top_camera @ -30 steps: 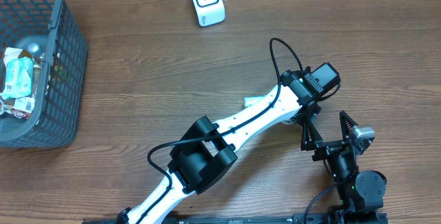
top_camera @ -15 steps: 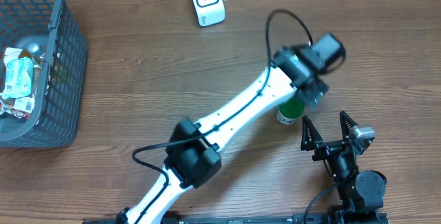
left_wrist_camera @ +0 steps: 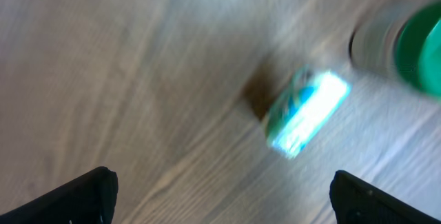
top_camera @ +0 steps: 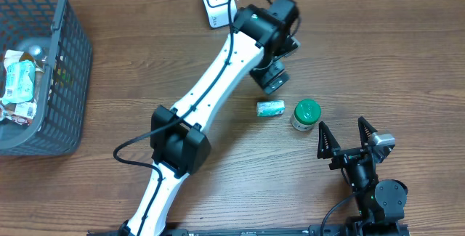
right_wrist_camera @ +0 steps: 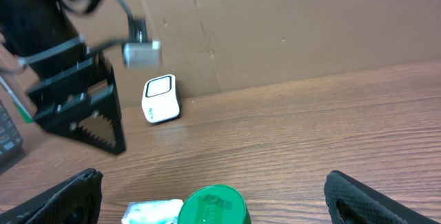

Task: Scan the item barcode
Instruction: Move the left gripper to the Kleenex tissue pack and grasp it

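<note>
A green-lidded jar (top_camera: 306, 115) stands on the table with a small teal-and-white packet (top_camera: 270, 108) lying just to its left. The white barcode scanner (top_camera: 218, 2) sits at the back of the table. My left gripper (top_camera: 274, 83) hovers open and empty between the scanner and the packet. From the left wrist I see the packet (left_wrist_camera: 306, 112) and the jar (left_wrist_camera: 406, 45), both blurred, beyond my open left gripper (left_wrist_camera: 220, 200). My right gripper (top_camera: 347, 136) stands open and empty just right of the jar. The right wrist view shows the jar lid (right_wrist_camera: 213, 209), packet (right_wrist_camera: 151, 213) and scanner (right_wrist_camera: 160, 100).
A dark plastic basket (top_camera: 69, 62) with several packaged items stands at the far left. A cardboard wall (right_wrist_camera: 310, 24) rises behind the table's back edge. The left arm (top_camera: 211, 98) stretches diagonally across the middle of the table.
The left arm has swung up and away to the back left, towards the scanner. The green-lidded jar and the packet, earlier hidden under it, now show on the table.
</note>
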